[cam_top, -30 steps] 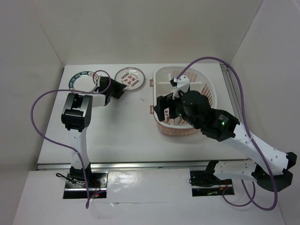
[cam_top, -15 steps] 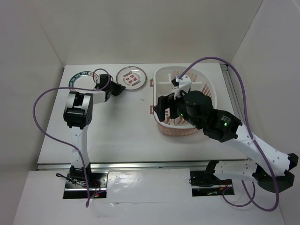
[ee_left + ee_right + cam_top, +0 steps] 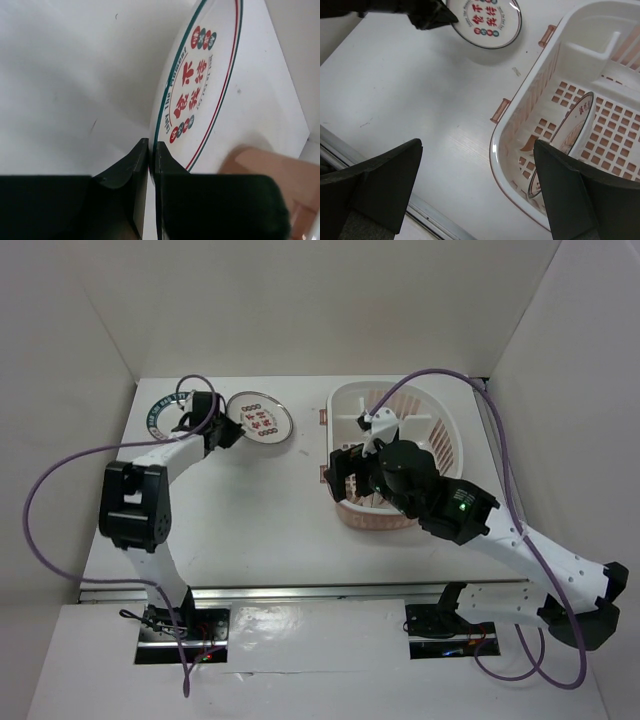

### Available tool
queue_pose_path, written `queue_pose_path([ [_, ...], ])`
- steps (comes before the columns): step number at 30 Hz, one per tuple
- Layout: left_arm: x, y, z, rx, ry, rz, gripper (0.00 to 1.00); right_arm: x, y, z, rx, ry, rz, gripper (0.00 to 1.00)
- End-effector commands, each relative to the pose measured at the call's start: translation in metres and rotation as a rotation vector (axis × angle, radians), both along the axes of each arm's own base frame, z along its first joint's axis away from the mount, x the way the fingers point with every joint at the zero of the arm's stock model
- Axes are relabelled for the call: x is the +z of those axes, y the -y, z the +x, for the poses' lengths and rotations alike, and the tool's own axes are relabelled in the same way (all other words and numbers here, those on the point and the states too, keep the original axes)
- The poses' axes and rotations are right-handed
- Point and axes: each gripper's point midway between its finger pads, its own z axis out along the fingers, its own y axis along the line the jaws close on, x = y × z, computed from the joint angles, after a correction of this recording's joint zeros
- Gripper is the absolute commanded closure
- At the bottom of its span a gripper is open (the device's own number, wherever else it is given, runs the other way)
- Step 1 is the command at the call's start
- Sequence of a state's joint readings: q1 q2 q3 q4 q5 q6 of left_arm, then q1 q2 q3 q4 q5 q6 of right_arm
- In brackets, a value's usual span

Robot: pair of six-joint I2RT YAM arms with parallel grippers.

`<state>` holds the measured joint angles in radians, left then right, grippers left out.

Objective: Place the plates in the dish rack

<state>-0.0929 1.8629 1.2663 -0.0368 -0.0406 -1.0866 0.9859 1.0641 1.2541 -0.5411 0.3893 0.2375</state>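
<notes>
My left gripper point(image 3: 226, 430) is shut on the near rim of the red-motif plate point(image 3: 258, 420), which is tilted above the table left of the dish rack point(image 3: 340, 400). In the left wrist view both fingers point(image 3: 142, 165) pinch the plate point(image 3: 200, 85) edge-on. The green-rimmed plate point(image 3: 155, 412) lies flat at the far left, partly behind the left arm. My right gripper point(image 3: 352, 472) is open and empty over the rack's left rim point(image 3: 493, 148). The orange-patterned plate point(image 3: 577, 120) stands on edge inside the rack. The red-motif plate point(image 3: 484, 17) also shows in the right wrist view.
White walls close in the table at the left, back and right. A metal rail runs along the near edge point(image 3: 300, 590). Purple cables loop above both arms. The rack's pink side tabs point(image 3: 501, 110) stick out toward the left.
My left arm has swung out to the left and its gripper has drawn the red-motif plate nearer and leftward, tilting it up. My right gripper has stayed in place over the rack's rim.
</notes>
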Motion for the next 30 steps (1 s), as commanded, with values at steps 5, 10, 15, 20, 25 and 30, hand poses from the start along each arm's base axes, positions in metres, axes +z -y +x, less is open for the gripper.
queue_pose_path([
  [5, 0.131, -0.017, -0.074, -0.160, 0.248, 0.199, 1.00, 0.036, -0.026, 0.021, 0.070, 0.125, 0.111, 0.01],
  [10, 0.186, -0.003, -0.132, -0.313, 0.431, 0.216, 1.00, 0.065, -0.044, 0.056, 0.263, 0.182, 0.171, 0.01],
  [15, 0.231, 0.025, -0.183, -0.461, 0.672, 0.158, 1.00, 0.060, -0.045, 0.090, 0.362, 0.187, 0.183, 0.01],
  [20, 0.256, 0.049, -0.220, -0.613, 0.793, 0.091, 1.00, 0.062, -0.019, 0.111, 0.432, 0.167, 0.302, 0.01],
  [25, 0.264, 0.060, -0.230, -0.691, 0.836, 0.057, 1.00, 0.045, -0.032, 0.108, 0.488, 0.109, 0.323, 0.01],
  [30, 0.260, 0.066, -0.227, -0.708, 0.836, 0.020, 1.00, 0.037, -0.050, 0.097, 0.537, 0.083, 0.335, 0.01],
])
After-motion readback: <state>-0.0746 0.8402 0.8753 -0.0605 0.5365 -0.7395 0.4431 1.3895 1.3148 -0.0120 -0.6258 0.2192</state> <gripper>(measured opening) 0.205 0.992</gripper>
